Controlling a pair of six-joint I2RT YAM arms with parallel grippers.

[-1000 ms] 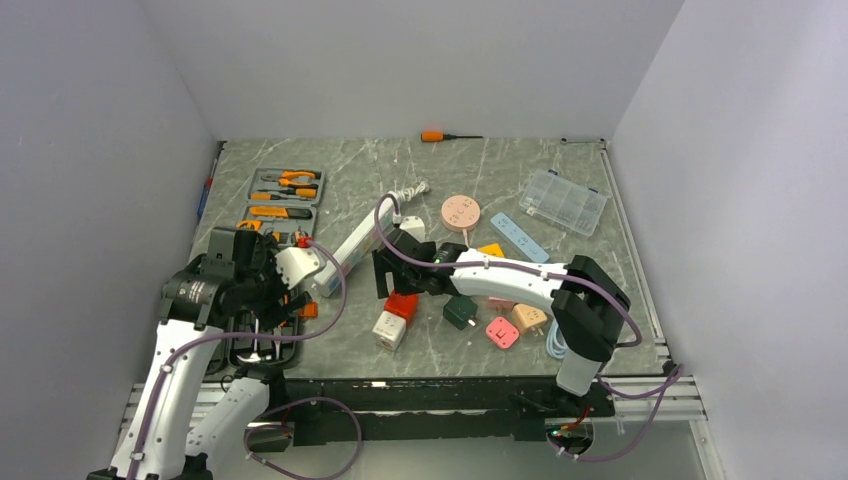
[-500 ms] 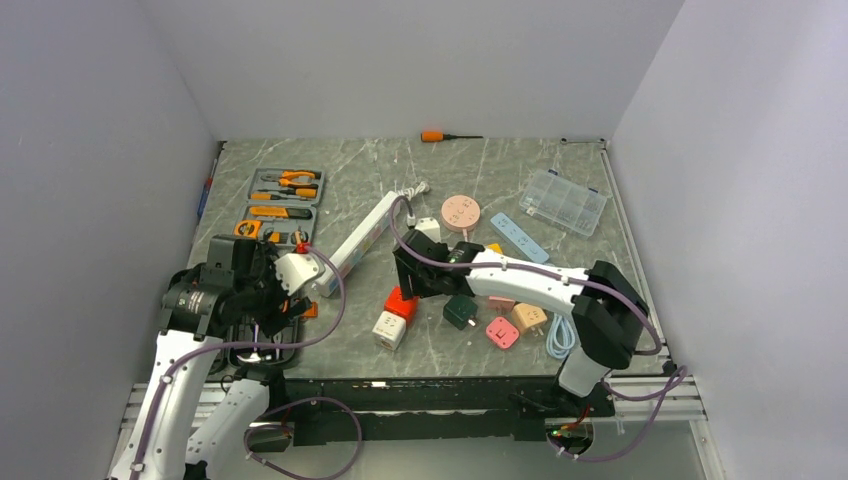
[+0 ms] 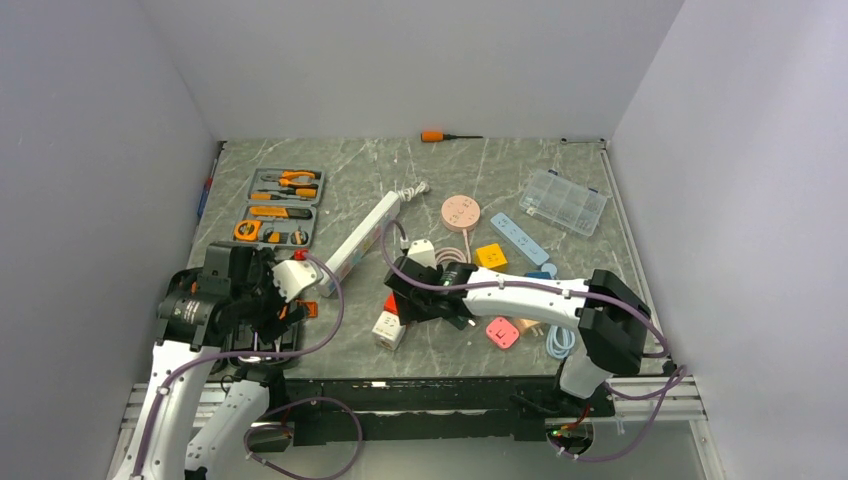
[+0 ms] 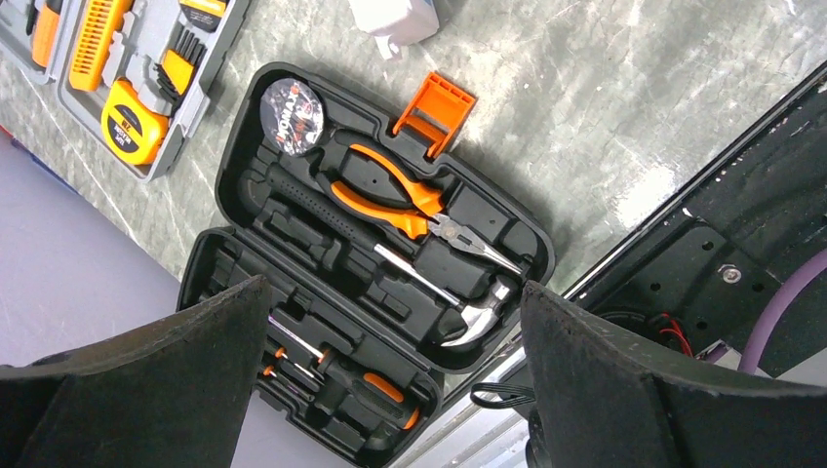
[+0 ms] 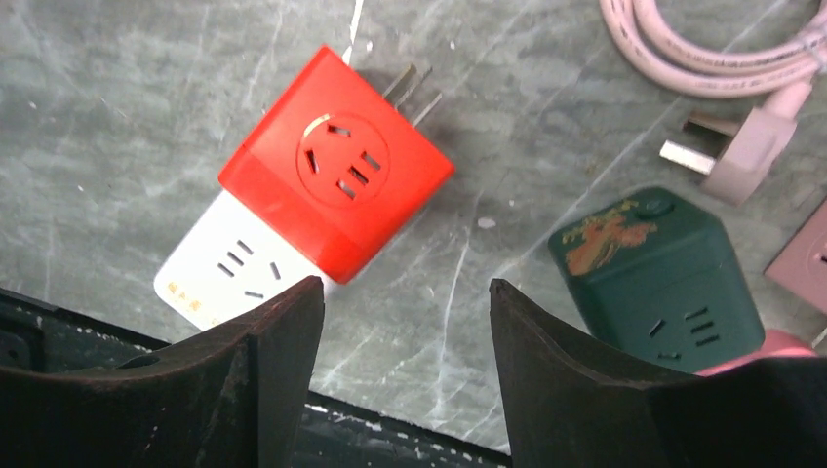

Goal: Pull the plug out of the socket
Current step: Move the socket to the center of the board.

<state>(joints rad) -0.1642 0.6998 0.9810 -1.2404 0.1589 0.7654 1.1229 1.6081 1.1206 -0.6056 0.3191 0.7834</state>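
The long white socket strip (image 3: 358, 240) lies diagonally left of the table's middle, and neither gripper touches it. I cannot make out the plug on it in the top view. A white piece (image 4: 393, 19), cut by the top edge of the left wrist view, may be the plug or the strip's end. My left gripper (image 3: 268, 312) (image 4: 392, 288) is open and empty above an open black tool case (image 4: 380, 244). My right gripper (image 3: 410, 300) (image 5: 405, 285) is open and empty over bare marble beside a red adapter (image 5: 336, 190).
Around the right gripper lie a white cube (image 5: 219, 268), a dark green adapter (image 5: 663, 278) and a pink plug (image 5: 746, 146). A grey tool tray (image 3: 283, 205), pink disc (image 3: 460, 211), light-blue strip (image 3: 518, 237) and clear box (image 3: 563, 200) lie farther back.
My right gripper has drawn back from the socket strip toward the near edge, over the adapters, leaving the strip uncovered. My left gripper has pulled back a little toward the near left.
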